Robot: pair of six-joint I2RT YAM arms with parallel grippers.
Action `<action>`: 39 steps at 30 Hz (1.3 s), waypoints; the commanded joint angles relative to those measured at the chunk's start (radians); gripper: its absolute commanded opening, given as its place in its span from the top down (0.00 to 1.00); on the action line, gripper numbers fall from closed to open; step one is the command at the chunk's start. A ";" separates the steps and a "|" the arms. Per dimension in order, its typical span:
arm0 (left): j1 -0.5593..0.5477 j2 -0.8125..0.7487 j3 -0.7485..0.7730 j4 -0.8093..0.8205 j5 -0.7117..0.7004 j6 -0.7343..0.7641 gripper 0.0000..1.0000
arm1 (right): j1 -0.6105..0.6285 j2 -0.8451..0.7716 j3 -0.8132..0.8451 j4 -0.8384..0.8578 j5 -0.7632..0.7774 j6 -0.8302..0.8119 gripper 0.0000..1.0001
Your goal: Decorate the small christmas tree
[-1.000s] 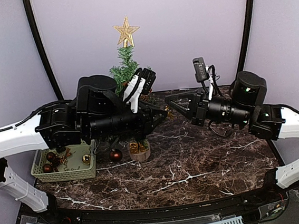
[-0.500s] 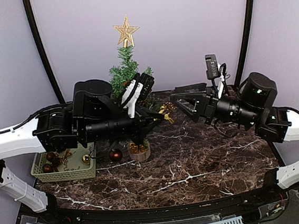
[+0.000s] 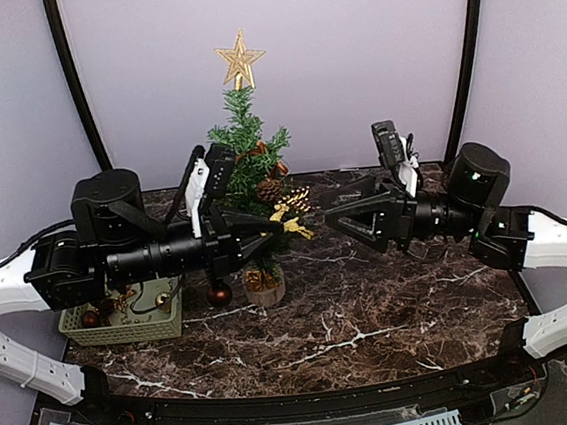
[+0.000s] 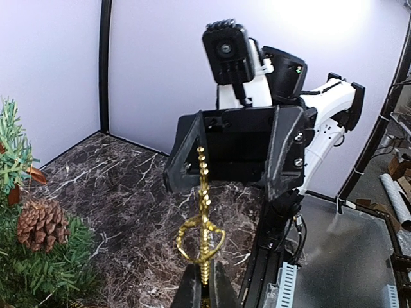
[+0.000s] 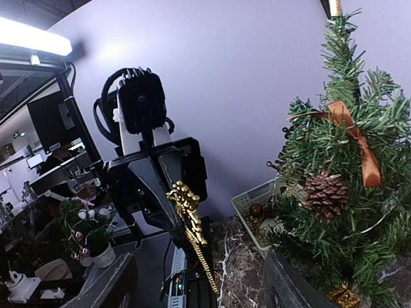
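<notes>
Left gripper [image 4: 204, 289]: jaws closed on the lower end of a gold beaded reindeer ornament [image 4: 203, 221], which projects forward past its tips. Right gripper [image 3: 334, 213]: jaws wide apart, nothing held, directly facing that ornament's far end. The small dark-green bristly christmas tree [image 3: 248, 161] stands just beside the left gripper, on the side toward the back wall. Step judged: handing this ornament over to the right gripper. The next move calls for closing the right gripper on it.

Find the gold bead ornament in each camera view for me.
Top external: the gold bead ornament sits mid-frame, right of the small christmas tree.
Left wrist: ornament bottom centre, pinched in the left gripper.
Right wrist: ornament left of centre.
Shared landmark: the pine cone.
</notes>
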 commanded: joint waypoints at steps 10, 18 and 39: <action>0.014 -0.050 -0.095 0.221 0.173 -0.102 1.00 | 0.126 0.143 0.110 0.195 -0.040 0.013 0.51; 0.017 -0.055 -0.106 0.227 0.170 -0.105 1.00 | 0.141 0.150 0.130 0.200 -0.008 0.000 0.73; 0.026 -0.045 -0.065 0.130 0.241 -0.066 1.00 | 0.146 0.136 0.155 0.029 0.058 -0.083 0.64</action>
